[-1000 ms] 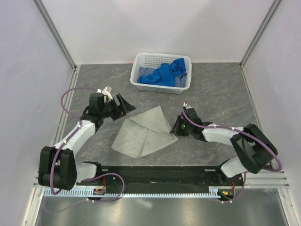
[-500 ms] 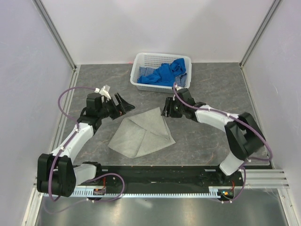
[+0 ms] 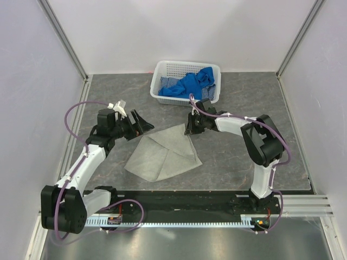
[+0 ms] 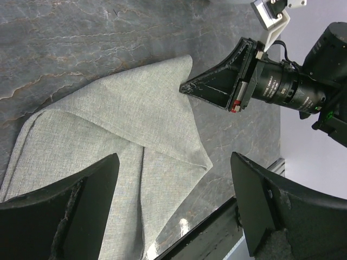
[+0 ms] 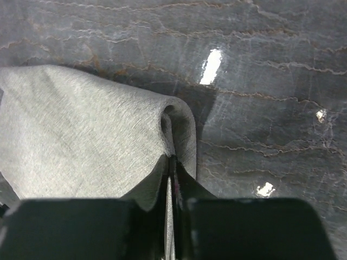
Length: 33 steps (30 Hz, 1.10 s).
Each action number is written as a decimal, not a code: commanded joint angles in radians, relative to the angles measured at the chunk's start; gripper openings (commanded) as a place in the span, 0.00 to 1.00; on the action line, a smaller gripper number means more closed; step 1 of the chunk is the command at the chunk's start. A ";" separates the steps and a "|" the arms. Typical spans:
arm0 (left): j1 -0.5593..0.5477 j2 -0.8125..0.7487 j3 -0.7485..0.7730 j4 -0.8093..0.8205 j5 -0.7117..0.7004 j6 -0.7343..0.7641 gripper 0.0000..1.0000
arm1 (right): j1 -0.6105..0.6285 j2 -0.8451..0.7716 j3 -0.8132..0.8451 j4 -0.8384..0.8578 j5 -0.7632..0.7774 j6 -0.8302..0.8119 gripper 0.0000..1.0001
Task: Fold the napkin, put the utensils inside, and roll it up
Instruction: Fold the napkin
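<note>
The napkin point(image 3: 162, 154) is a grey-beige cloth lying folded on the dark table, with layered flaps. My right gripper point(image 3: 188, 128) is at its far corner, and its jaws are shut on a pinched fold of the cloth point(image 5: 172, 160). In the right wrist view the napkin point(image 5: 81, 124) bunches up into a small loop just ahead of the fingertips. My left gripper point(image 3: 143, 123) hovers open off the napkin's far-left edge and holds nothing point(image 4: 173, 162). The left wrist view shows the napkin point(image 4: 124, 124) and the right gripper point(image 4: 187, 88) at its corner. The utensils are out of view.
A white plastic basket point(image 3: 162, 70) stands at the back of the table with bright blue cloths point(image 3: 190, 85) in it, just beyond the right gripper. Pale walls and metal rails enclose the table on three sides.
The right arm swung from the napkin's right corner to its far corner, then shut on the cloth there. The napkin shifted slightly left. The left arm barely moved.
</note>
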 commanded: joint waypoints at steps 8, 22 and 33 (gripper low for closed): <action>0.006 0.109 0.067 0.046 -0.025 0.042 0.91 | -0.036 0.026 -0.043 -0.035 0.173 0.101 0.00; -0.142 0.395 0.316 0.180 0.050 -0.009 0.90 | -0.041 -0.449 -0.596 0.121 0.516 0.549 0.00; -0.136 0.150 0.084 0.066 -0.103 0.045 0.91 | 0.076 -0.741 -0.422 -0.256 0.625 0.364 0.67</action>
